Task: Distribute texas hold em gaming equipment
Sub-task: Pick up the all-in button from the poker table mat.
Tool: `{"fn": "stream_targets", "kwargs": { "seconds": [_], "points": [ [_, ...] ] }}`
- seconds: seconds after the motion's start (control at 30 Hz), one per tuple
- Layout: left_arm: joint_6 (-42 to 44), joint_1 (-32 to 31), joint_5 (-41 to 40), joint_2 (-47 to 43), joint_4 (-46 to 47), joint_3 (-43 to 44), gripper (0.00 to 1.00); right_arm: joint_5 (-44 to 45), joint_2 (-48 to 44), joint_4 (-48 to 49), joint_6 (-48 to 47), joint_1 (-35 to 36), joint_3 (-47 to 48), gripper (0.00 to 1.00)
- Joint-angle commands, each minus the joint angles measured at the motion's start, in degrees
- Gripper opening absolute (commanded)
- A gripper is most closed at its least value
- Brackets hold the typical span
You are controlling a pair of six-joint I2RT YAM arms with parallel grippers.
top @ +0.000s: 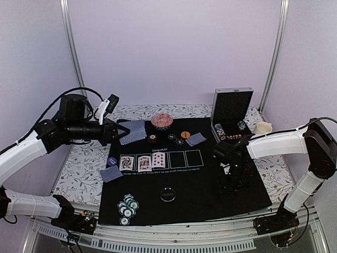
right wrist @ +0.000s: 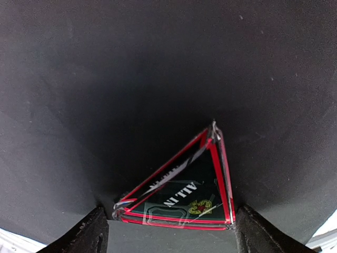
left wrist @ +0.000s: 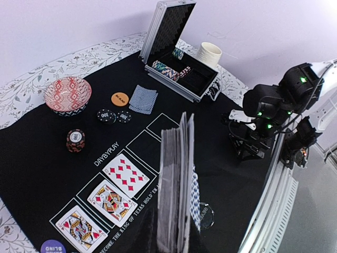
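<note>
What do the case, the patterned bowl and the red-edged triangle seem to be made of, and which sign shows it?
Case: probably aluminium; silver frame with a dull metallic shine.
Bowl: likely glazed ceramic, going by its smooth red-and-white pattern, though melamine is possible.
Triangle: seemingly clear glossy plastic; light glints along its red edges and see-through faces.

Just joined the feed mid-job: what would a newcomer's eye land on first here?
The left claw, high over the far-left corner of the mat, clamps a deck edge-up. Three face-up cards fill the mat's left rectangles. On the right, a red-edged triangle marked ALL IN sits between the fingers of the right claw.
</note>
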Motion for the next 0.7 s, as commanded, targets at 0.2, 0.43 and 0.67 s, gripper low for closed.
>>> {"fn": "stream_targets", "kwargs": {
  "seconds": [0.2, 0.43, 0.67],
  "points": [
    [0.8, 0.3, 0.1, 0.3, 0.3, 0.1, 0.0, 6.2, 3.5, -1.0, -3.6, -0.8, 3.0, 0.88],
    [0.9, 0.3, -0.1, 0.7, 0.2, 0.2, 0.0, 4.4, 2.5, 1.8, -5.5, -0.7, 3.2, 0.79],
    [0.9, 0.4, -0.3, 0.8, 0.3, 0.0, 0.0, 4.3, 2.1, 3.8, -6.4, -1.4, 1.5, 0.7]
  ]
}}
